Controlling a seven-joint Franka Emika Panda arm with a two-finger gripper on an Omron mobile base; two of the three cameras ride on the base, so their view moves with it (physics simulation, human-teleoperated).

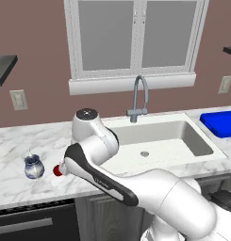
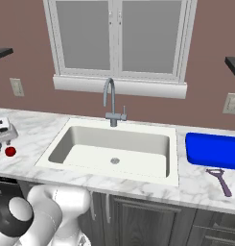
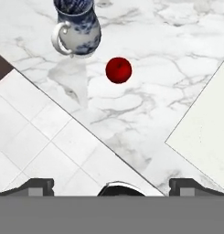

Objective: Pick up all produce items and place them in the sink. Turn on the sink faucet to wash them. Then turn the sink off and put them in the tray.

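Note:
The produce item, a small glossy red fruit point(image 3: 118, 70), lies on the marble counter left of the sink point(image 1: 197, 141), beside a blue-and-white jar point(image 3: 77, 27). In the left base view the fruit point(image 1: 56, 171) point(image 2: 10, 152) is partly behind my arm. My gripper point(image 3: 112, 185) hangs above the counter's front edge, short of the fruit. It is open, its fingertips point(image 3: 38, 185) wide apart with nothing between them. The white basin point(image 2: 152, 139) holds nothing but its drain. The grey gooseneck faucet point(image 1: 139, 99) point(image 2: 111, 103) stands behind it, with no water running. The blue tray point(image 1: 220, 123) point(image 2: 212, 149) sits right of the sink.
The jar point(image 1: 34, 167) stands just left of the fruit. A purple-grey peeler point(image 2: 219, 180) lies in front of the tray. The counter edge drops to tiled floor point(image 3: 31, 146) below the hand. A window sill runs behind the faucet.

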